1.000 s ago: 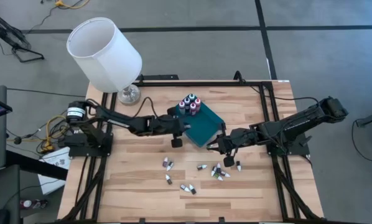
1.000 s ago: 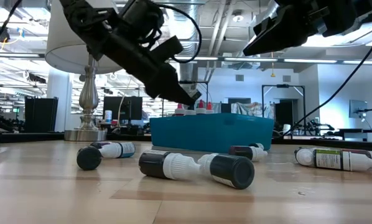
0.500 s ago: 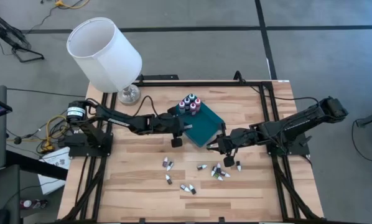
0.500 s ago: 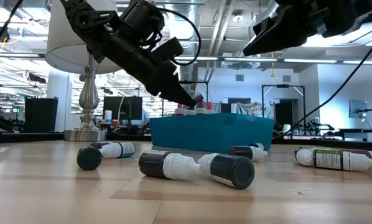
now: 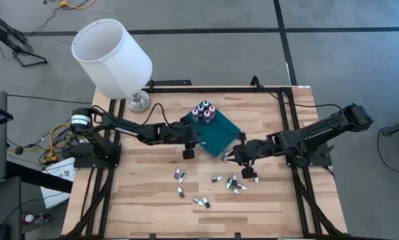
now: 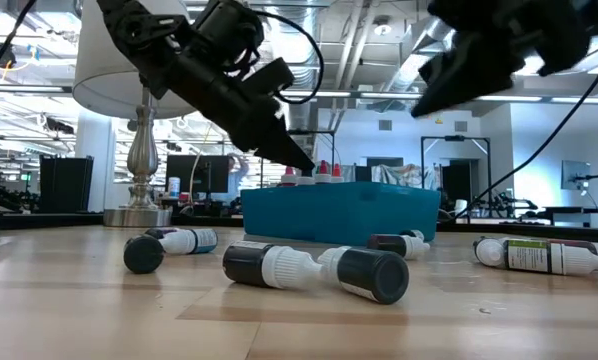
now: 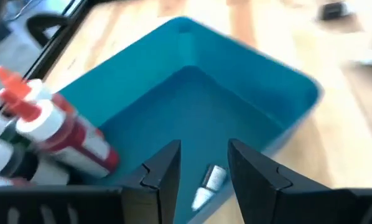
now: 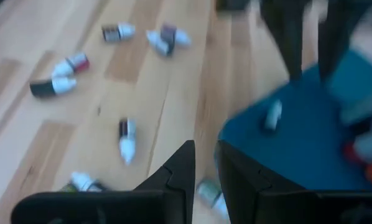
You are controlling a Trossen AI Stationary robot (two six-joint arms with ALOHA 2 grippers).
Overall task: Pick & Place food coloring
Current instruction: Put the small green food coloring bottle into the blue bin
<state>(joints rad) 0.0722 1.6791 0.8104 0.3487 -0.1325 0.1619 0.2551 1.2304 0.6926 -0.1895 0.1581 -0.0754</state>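
Teal tray, bottles split between tray and table

Teal tray (image 5: 216,135), just one, sits mid-table. About six food coloring bottles (image 5: 203,111) stand upright in its far corner, one more (image 7: 209,183) lies loose on the tray floor right under the left gripper (image 7: 201,168), whose jaws are spread with nothing in them. Roughly ten scattered bottles (image 5: 234,183) lie on the wood near the right gripper (image 5: 241,153), which is pinched closed and empty

Your left wrist view holds:
- teal tray (image 7: 173,93), floor mostly bare;
- one small whitish bottle (image 7: 209,185) lying inside, between your left gripper (image 7: 203,177) fingers, untouched;
- fingers parted, nothing between the tips;
- red-bodied bottles (image 7: 55,127), orange-tipped, clustered in a corner;
- wooden table (image 7: 354,124) beyond.
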